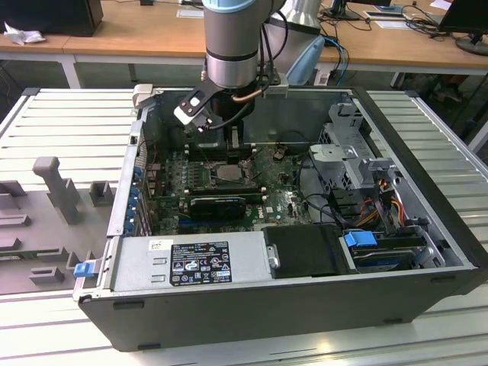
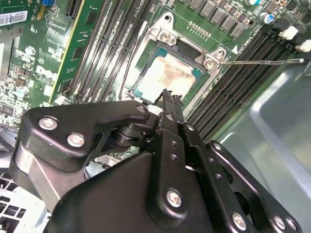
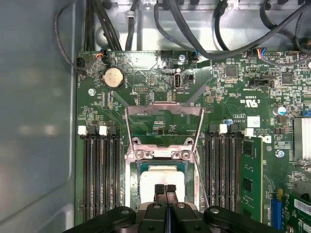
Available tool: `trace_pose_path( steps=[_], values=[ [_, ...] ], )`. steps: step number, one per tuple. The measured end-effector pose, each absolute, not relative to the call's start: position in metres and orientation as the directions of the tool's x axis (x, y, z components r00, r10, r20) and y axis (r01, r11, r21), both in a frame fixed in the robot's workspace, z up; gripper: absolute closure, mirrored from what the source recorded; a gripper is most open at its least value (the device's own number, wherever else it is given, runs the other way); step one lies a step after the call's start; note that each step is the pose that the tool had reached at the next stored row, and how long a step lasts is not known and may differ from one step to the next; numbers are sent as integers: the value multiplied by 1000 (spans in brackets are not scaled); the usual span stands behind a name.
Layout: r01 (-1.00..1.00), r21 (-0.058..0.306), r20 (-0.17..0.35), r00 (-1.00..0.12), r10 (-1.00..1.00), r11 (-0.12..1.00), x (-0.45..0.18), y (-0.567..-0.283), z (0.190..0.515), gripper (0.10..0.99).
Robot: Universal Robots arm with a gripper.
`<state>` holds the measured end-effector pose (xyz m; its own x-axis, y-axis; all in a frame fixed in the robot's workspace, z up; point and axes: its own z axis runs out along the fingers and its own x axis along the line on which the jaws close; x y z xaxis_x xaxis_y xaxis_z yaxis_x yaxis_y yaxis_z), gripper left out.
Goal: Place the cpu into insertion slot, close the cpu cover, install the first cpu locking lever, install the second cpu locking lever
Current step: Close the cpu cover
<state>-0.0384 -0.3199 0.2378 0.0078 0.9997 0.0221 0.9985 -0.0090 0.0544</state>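
Gripper (image 3: 165, 188) with fingers pressed together on nothing, tips poised just above the cpu (image 3: 160, 175). The cpu lies flat in the insertion slot (image 3: 129, 180) on the motherboard (image 3: 141, 73). The cpu cover (image 3: 164, 110) stands swung open beside the slot.

The pale ribbed metal counter (image 1: 76, 114) carries an open dark computer case (image 1: 267, 309) lying on its side at the middle, and grey moulded fixtures (image 1: 57, 183) along the exterior view's left edge.
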Motion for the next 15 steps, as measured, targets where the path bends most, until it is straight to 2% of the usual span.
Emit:
trace_pose_path(
  steps=[15],
  values=[
    [999, 53, 25, 8, 1000, -9, -36, -321, 251, 980]
  ],
)
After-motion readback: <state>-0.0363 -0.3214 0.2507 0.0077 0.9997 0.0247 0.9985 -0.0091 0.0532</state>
